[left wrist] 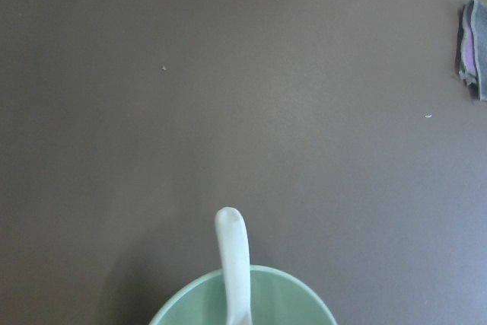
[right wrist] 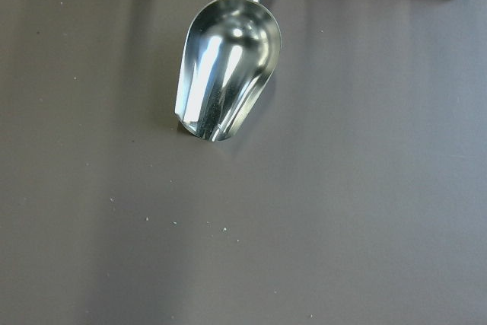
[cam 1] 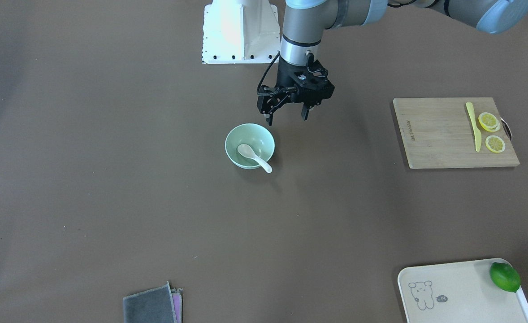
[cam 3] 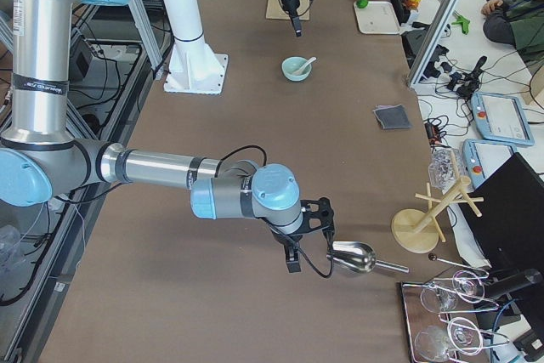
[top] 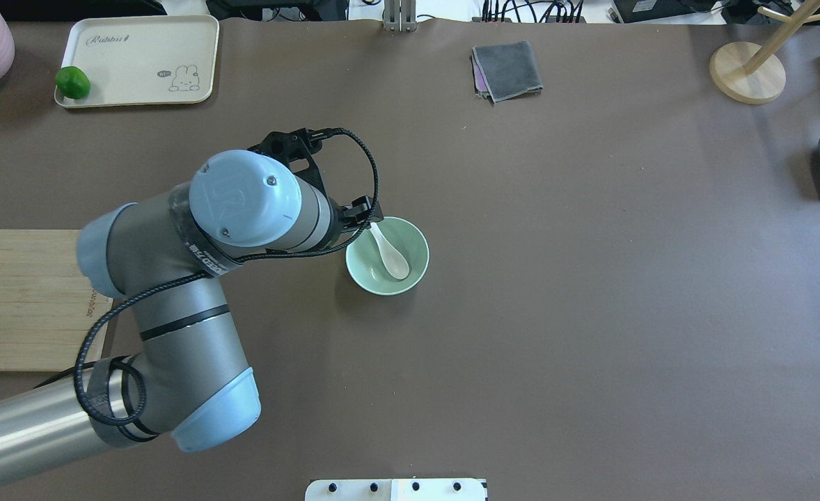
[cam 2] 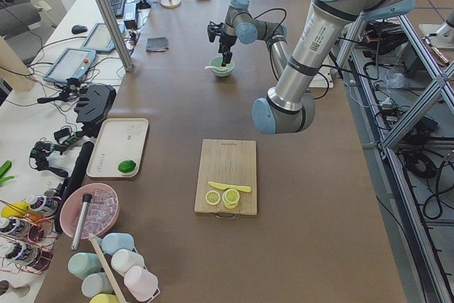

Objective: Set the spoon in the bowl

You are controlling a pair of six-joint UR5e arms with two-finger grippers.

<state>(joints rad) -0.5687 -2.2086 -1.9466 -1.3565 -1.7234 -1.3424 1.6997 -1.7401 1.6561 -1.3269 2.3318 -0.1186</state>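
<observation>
Left gripper (cam 1: 287, 119): we see fingers apart, empty, raised close to bowl (cam 1: 259, 134). Smooth round mint bowl holds glossy white spoon (cam 1: 251, 155), scoop down inside. Handle lies over rim, pointing away from robot, toward its left. Overhead view hides gripper fingers behind arm; front view shows them. Right gripper (cam 3: 293, 263), seen only from side, is beside shiny steel scoop (right wrist: 224, 74); it is open and empty.
</observation>
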